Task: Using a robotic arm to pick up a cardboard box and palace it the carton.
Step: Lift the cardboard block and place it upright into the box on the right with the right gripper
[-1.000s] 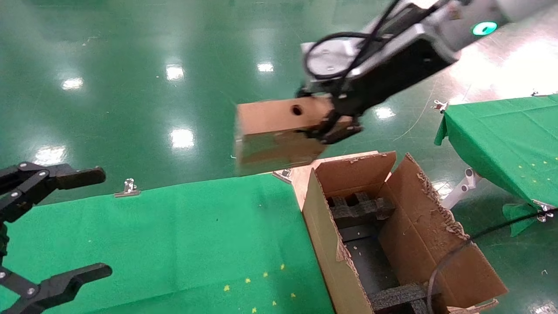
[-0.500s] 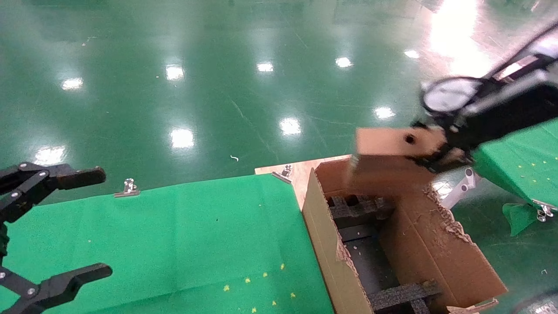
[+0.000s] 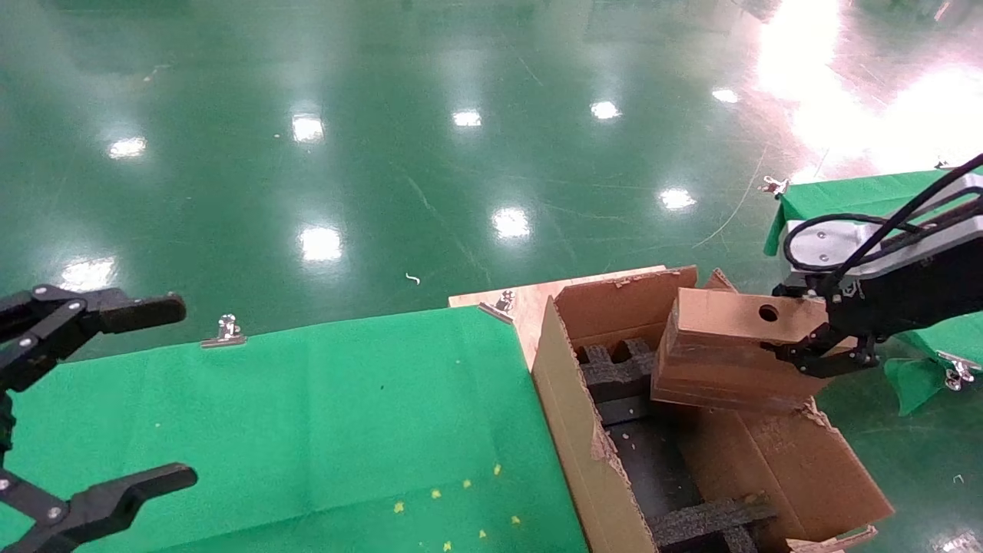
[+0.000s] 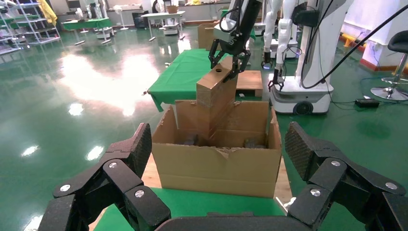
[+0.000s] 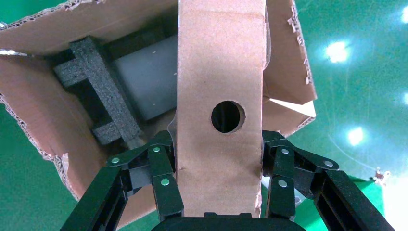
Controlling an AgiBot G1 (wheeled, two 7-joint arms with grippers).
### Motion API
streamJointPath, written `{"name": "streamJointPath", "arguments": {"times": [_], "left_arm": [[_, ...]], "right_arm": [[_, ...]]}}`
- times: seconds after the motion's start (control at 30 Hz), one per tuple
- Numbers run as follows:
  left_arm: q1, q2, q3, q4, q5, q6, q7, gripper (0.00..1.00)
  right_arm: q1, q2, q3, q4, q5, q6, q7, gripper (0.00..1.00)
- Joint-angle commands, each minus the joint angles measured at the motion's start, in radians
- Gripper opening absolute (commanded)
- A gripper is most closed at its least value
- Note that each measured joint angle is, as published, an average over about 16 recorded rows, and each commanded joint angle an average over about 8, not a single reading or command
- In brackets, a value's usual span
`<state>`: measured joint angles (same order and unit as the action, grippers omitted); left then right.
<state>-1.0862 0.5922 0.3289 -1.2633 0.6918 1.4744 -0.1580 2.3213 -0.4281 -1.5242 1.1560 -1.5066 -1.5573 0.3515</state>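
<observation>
The small brown cardboard box (image 3: pixel 722 353), with a round hole in its top face, hangs over the far right part of the carton (image 3: pixel 576 430). Its lower end is below the carton's rim. My right gripper (image 3: pixel 825 349) is shut on the box, a finger on either side just behind the hole. The right wrist view shows the box (image 5: pixel 221 72) between the gripper's (image 5: pixel 219 142) fingers, over the carton (image 5: pixel 29 110). My left gripper (image 3: pixel 165 395) stands open and empty over the green table at the left. In its wrist view the left gripper (image 4: pixel 219 144) faces the carton (image 4: pixel 216 168) and the box (image 4: pixel 216 91).
Black foam dividers (image 3: pixel 622 369) sit inside the carton, which rests on a wooden board (image 3: pixel 530 303) beside the green-clothed table (image 3: pixel 307 422). A second green table (image 3: pixel 845 196) stands at the right. Metal clips (image 3: pixel 226 330) hold the cloth. A white robot base (image 4: pixel 303 91) stands beyond.
My right arm has carried the box to the right and down, from above the floor beyond the table to the carton's opening. The left gripper has not moved.
</observation>
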Motion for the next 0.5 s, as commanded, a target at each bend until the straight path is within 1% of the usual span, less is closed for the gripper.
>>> {"name": "streamJointPath", "arguments": {"times": [0.03,0.13,0.23,0.33,0.5], "left_arm": [[0.000,0.000,0.000,0.000,0.000,0.000,0.000,1.00],[0.000,0.000,0.000,0.000,0.000,0.000,0.000,1.00],[0.000,0.000,0.000,0.000,0.000,0.000,0.000,1.00],[0.000,0.000,0.000,0.000,0.000,0.000,0.000,1.00],[0.000,0.000,0.000,0.000,0.000,0.000,0.000,1.00]], "right_arm": [[-0.001,0.006,-0.004,0.003,0.002,0.005,0.004,0.00],[-0.004,0.003,-0.003,-0.001,0.003,0.006,0.009,0.00],[-0.019,0.000,-0.007,-0.009,0.005,0.023,0.060,0.00],[-0.047,0.005,-0.017,-0.007,0.006,0.060,0.174,0.00],[-0.100,0.028,-0.040,0.038,-0.024,0.138,0.448,0.00]]}}
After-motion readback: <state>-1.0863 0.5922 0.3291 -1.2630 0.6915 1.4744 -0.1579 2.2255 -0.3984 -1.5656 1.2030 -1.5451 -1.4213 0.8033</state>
